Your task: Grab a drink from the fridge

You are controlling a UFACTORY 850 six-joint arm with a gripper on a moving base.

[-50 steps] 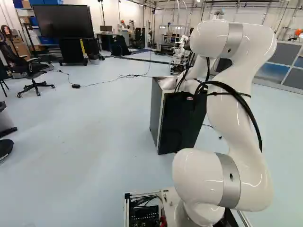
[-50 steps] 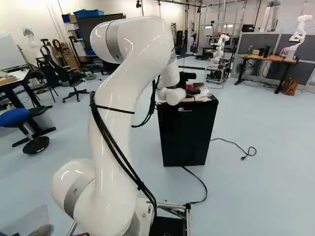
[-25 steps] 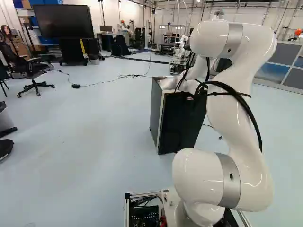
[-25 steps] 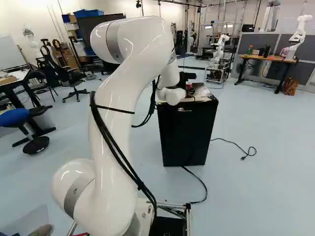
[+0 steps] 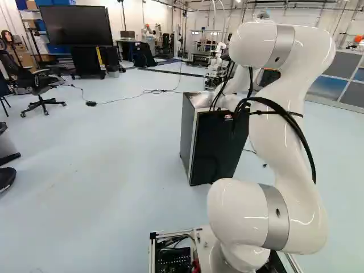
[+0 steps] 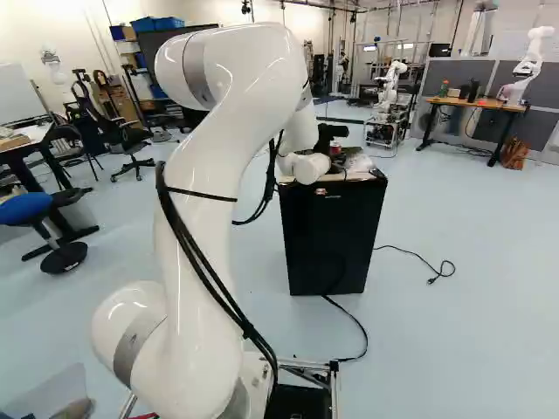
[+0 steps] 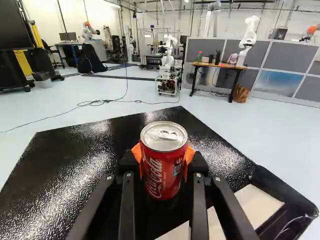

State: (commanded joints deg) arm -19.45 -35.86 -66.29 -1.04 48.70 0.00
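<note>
Far across the pale floor (image 6: pixel 472 349), another robot (image 6: pixel 389 92) stands left of a desk (image 6: pixel 476 103). Nearer, a cable (image 6: pixel 402 250) trails right of the black fridge (image 6: pixel 330 244). The arm (image 6: pixel 218 131) arches up, reaching forward; its claw (image 6: pixel 328 138), parted by a can's width, grips the upright red can (image 7: pixel 163 172) over the fridge's top.

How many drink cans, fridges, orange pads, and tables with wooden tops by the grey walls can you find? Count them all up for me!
Drink cans: 1
Fridges: 1
Orange pads: 2
Wooden-topped tables by the grey walls: 1
Total: 5
</note>
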